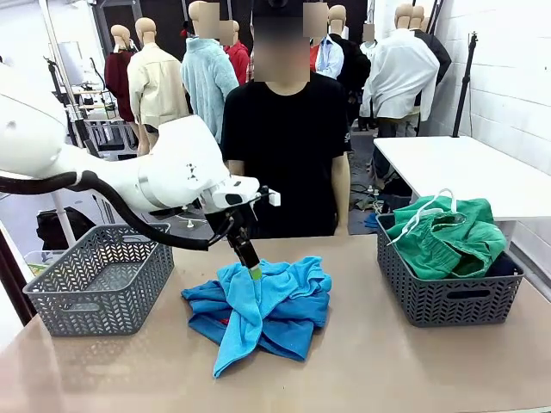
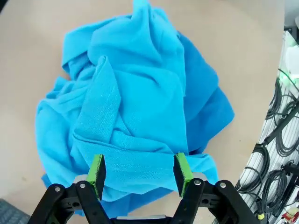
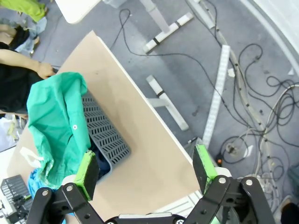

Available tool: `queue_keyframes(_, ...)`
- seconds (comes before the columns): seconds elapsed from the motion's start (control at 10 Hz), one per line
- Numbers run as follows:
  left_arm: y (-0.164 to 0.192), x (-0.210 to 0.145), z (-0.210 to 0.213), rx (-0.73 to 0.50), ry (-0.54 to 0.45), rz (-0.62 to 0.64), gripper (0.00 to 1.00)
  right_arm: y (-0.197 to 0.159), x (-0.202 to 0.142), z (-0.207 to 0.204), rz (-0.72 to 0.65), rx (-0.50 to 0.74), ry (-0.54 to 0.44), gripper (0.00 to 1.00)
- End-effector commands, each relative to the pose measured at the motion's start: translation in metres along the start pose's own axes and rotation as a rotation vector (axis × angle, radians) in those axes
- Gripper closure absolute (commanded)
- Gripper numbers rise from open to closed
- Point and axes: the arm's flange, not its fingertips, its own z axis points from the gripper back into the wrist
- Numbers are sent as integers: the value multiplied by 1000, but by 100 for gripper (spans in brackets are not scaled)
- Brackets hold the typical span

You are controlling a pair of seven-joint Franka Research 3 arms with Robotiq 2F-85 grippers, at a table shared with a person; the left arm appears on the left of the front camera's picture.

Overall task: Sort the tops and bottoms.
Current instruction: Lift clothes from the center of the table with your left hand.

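Tops (image 1: 258, 310) heaped, left pincer (image 2: 139, 171) apart astride turquoise shirt (image 2: 131, 93), right pincer (image 3: 145, 164) apart above table beside green bottoms (image 3: 56, 116)

The left arm (image 1: 129, 185) reaches in from the left side to the middle. Its wrist is bent so that the left gripper (image 2: 139, 173) points steeply downward, jaws standing partly apart. The right gripper (image 3: 145, 169) hangs high up, facing down, jaws spread wide.
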Motion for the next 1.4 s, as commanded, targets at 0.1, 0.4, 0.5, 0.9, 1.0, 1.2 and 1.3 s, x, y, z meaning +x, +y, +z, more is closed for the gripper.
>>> queue_keyframes(0.1,4,-9,-10,-45,42,-21,24,-1,-1,0,14,-16,7,0)
queue_keyframes(0.4,4,-19,-26,-8,33,-89,24,-1,-1,0,14,-16,7,0)
queue_keyframes(0.5,6,-21,-35,30,34,-123,24,-1,-1,0,14,-16,7,0)
queue_keyframes(0.9,11,-23,-49,89,14,-169,24,-1,-1,0,14,-16,7,0)
queue_keyframes(1.0,11,-23,-49,77,20,-166,24,-1,-1,0,14,-16,7,0)
queue_keyframes(1.2,10,-22,-49,59,21,-165,44,-1,-1,0,14,-16,7,0)
queue_keyframes(1.3,9,-22,-48,54,20,-163,64,-1,-1,0,14,-16,7,0)
